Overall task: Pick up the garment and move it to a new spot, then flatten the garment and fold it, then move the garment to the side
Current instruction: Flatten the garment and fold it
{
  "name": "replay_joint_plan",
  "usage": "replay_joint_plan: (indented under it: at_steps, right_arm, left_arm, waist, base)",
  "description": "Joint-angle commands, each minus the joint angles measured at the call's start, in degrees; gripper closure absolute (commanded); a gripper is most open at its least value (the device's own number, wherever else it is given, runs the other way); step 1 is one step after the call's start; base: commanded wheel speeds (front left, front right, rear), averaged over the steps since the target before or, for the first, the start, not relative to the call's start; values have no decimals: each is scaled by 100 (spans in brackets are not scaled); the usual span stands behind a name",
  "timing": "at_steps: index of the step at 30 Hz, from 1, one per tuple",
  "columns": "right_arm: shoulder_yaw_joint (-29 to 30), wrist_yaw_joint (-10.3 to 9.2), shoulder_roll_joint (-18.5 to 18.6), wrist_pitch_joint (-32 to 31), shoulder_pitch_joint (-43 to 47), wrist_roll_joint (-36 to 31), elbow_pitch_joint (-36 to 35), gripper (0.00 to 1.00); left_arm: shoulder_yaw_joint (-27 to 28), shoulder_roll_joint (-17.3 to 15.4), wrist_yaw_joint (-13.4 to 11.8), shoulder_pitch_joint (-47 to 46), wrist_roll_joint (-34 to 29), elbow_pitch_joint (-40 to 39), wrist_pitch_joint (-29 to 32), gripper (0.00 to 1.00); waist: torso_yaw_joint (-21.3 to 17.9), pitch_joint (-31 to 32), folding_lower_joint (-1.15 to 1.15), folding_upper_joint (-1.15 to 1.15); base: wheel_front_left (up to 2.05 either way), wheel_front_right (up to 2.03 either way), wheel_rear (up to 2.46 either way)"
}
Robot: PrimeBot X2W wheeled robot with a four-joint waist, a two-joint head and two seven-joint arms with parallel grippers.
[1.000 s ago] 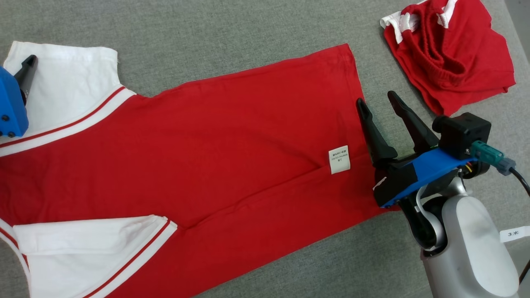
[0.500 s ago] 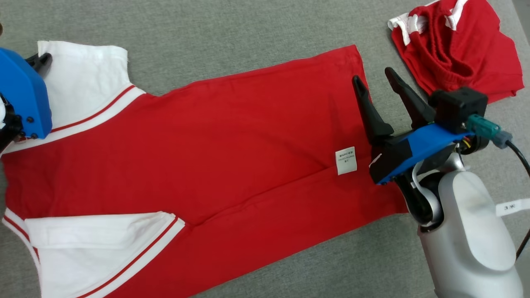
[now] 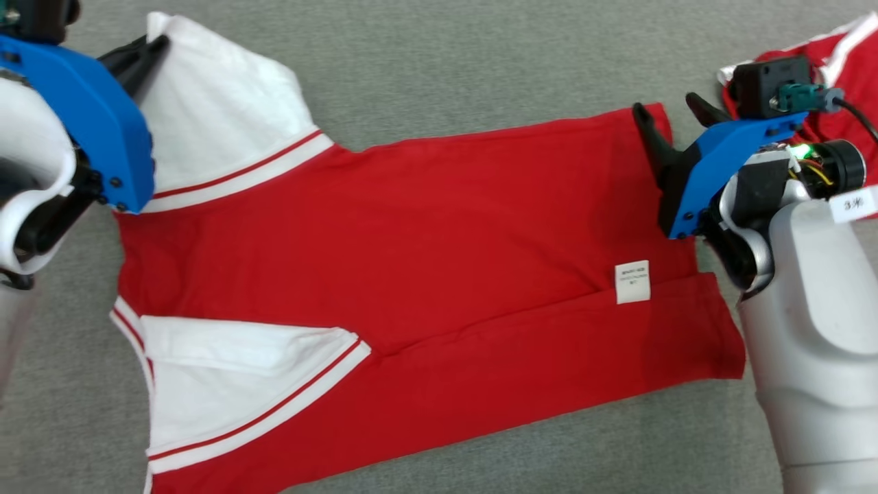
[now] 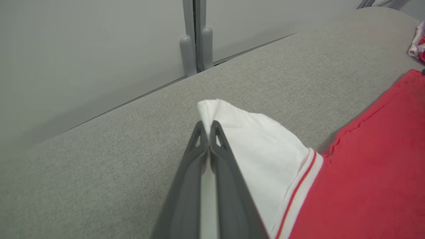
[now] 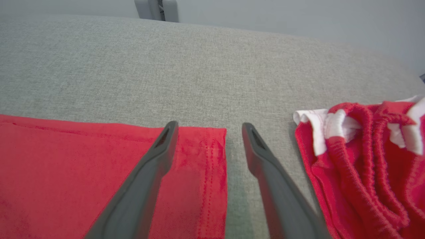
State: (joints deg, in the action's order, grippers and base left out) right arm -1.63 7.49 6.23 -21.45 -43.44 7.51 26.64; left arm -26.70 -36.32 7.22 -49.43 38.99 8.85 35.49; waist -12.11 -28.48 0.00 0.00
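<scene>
Grey woven upholstered surface (image 3: 439,55), wide and flat, backed by a pale grey wall panel (image 4: 83,49).

**Item 1.** Red knit short-sleeved shirt with white, red-striped sleeves (image 3: 411,233).
- Position: spread across the middle of the surface, sleeves toward the robot's left and hem toward its right. A lengthwise fold line runs from the near sleeve to the hem.
- Sleeves: the near white sleeve (image 3: 233,370) lies flat upon the red body. The far white sleeve (image 3: 219,103) rises to a peak at its outer edge.
- Handling, as judged: light, limp and without stiffness, so it will sag between two holds. The knit should cling to the upholstery rather than slide. Not fragile.
- Where to hold: edges and corners where the cloth is doubled, namely the sleeve cuff and the stitched hem corner (image 5: 212,149).

**Holds.**
- Left gripper (image 4: 207,127): pinched fully together on the far sleeve's outer edge, with white cloth pressed between its fingers.
- Right gripper (image 3: 669,110): spread wide and holding nothing. It straddles the far hem corner, one finger over red cloth and the other over bare grey. Whether it touches the cloth cannot be told.

**Markings.**
- Small white care label (image 3: 632,281), set at the fold line near the hem. Its printed lines are too small to read.
- White sticker (image 3: 852,204) on the right forearm. It seems to begin with a 3; the rest is unclear.
- No brand seen.

**Item 2.** Crumpled red garment with white trim and ribbed waistband (image 5: 358,159), just beyond the right gripper and apart from the shirt's hem.
</scene>
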Motion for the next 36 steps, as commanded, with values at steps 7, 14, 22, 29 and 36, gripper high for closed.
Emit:
replay_joint_plan:
  at_steps: [7, 14, 22, 29, 36]
  right_arm:
    - [322, 0, 100, -475, -365, 50, 733, 0]
    - [668, 0, 11, -319, -526, 242, 1141, 64]
    - [735, 0, 56, 154, -582, 164, 1509, 100]
    - [452, 0, 177, 1055, -67, 179, 1410, 100]
    - [462, 0, 290, 1765, 1069, 477, 980, 100]
  left_arm:
    - [-285, 70, 27, -14, 78, -299, -339, 100]
    - [-415, 56, 27, 52, 126, -285, -657, 100]
    - [-472, 50, 28, 228, 177, -192, -975, 100]
    - [-530, 96, 2, 816, 216, -411, -1544, 100]
    - [-619, 55, -295, 2261, 334, -1030, -2196, 100]
  waist:
    - [295, -9, 0, 0]
    - [414, 39, 0, 0]
    - [464, 264, 0, 0]
    - [518, 818, 0, 0]
    - [667, 1483, 0, 0]
  base:
    - [0, 0, 0]
    - [0, 0, 0]
    - [0, 0, 0]
    - [0, 0, 0]
    - [0, 0, 0]
